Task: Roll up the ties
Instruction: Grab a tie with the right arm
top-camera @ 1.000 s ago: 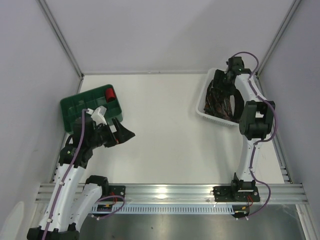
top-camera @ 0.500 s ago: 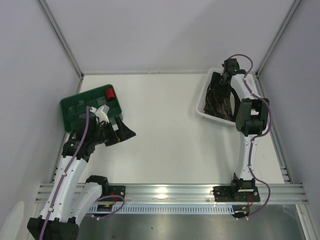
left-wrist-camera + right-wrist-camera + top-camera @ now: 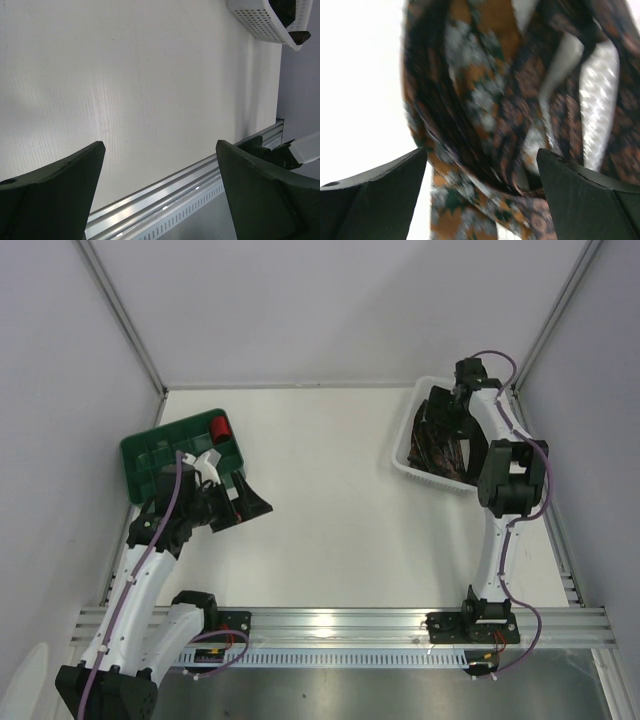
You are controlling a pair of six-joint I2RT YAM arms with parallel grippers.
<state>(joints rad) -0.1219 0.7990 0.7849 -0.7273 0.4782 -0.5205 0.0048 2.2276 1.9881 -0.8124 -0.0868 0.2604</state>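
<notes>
Tabletop (image 3: 330,500): white, with no tie laid out on it for rolling.

Left arm (image 3: 150,540): stands at the near left, just beside the green tray (image 3: 150,455). The left jaws are wide apart and hold nothing. The wrist view shows only bare tabletop between them.

Right arm (image 3: 510,480): reaches to the far right, over the white basket (image 3: 405,462). The right jaws are spread wide above the fabric, one on either side of a fold, and are not clamped on anything. The wrist view is blurred, so contact with the cloth cannot be confirmed.

Ties (image 3: 485,100): dark with a brown-orange pattern, heaped loose and tangled inside the basket, none drawn out.

Red roll (image 3: 221,426): small, sits in the far corner of the tray.

Assessment: the work appears to be at the pick-up stage. No patterned tie shows as rolled. Taking one from the heap, laying it flat, rolling it and stowing it are all not yet done.
</notes>
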